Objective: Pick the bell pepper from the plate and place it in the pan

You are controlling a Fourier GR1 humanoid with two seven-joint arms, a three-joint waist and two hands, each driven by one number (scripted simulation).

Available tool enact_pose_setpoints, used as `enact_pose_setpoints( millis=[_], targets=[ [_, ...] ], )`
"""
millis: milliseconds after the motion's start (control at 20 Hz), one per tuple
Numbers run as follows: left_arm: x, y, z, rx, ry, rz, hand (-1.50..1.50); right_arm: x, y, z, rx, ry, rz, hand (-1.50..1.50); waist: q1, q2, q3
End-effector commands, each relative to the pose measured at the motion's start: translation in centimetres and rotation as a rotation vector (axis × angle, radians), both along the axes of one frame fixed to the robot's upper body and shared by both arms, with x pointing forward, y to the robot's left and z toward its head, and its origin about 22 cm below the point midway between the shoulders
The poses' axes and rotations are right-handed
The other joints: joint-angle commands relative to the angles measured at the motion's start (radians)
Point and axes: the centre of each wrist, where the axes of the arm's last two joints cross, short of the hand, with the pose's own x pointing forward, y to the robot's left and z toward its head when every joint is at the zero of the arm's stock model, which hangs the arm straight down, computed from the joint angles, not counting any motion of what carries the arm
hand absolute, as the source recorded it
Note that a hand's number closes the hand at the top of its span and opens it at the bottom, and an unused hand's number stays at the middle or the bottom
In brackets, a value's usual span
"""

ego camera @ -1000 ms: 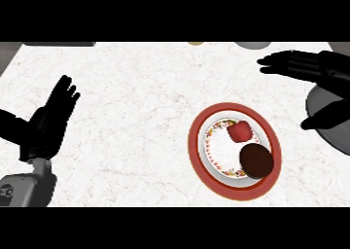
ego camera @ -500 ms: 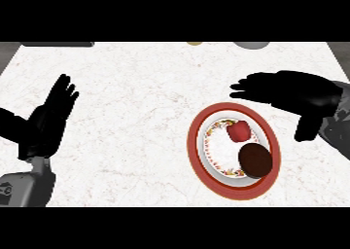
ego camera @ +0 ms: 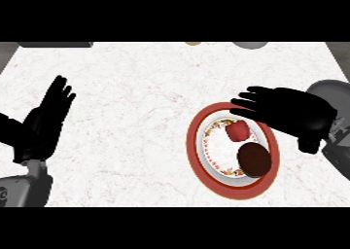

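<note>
A red bell pepper point(ego camera: 237, 130) lies in the upper half of a white plate with a red rim point(ego camera: 194, 147), beside a dark round item point(ego camera: 254, 159) lower on the same plate. My right hand point(ego camera: 292, 114) hovers open just right of and above the pepper, fingers spread and pointing left over the plate's upper rim. The dark pan point(ego camera: 339, 97) shows at the right edge, mostly hidden behind that hand. At the left, my left hand point(ego camera: 42, 121) rests open with its fingers up.
The plate sits on a white marble counter point(ego camera: 135, 97). Along the far edge are a grey object point(ego camera: 54, 44) at the left, a small tan thing point(ego camera: 194, 43) and a grey round thing point(ego camera: 250, 44).
My right hand has moved left and down from the upper right, over the pan, to the plate's upper rim near the pepper. The left hand has stayed put.
</note>
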Motion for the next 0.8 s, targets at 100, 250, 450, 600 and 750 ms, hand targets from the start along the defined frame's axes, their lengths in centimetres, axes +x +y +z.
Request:
enact_pose_setpoints(
  millis=[100,250,450,600,750],
  targets=[
    [0.6,1.0,0.5,-0.011,-0.002,0.004,0.00,-2.9,1.4,0.5,-0.036,-0.112,-0.016,-1.50,-0.004,0.000,0.000],
    [1.2,-1.9,0.7,-0.014,-0.001,-0.006,0.00,-2.7,2.1,0.0,-0.007,-0.107,-0.007,-1.50,-0.001,0.001,0.000],
    [0.4,-1.5,0.4,-0.002,-0.011,-0.003,0.00,-3.1,3.5,-0.6,0.003,-0.084,0.010,-1.50,0.003,0.001,0.000],
    [-1.3,-0.3,-0.6,-0.010,-0.002,-0.016,0.00,-4.2,4.9,-3.2,-0.060,-0.090,-0.041,-1.50,0.005,0.001,0.000],
    [-0.4,-0.2,0.8,-0.002,0.008,-0.024,0.00,-2.5,6.5,-3.8,-0.076,-0.114,-0.082,-1.50,0.009,0.002,0.000]
  ],
)
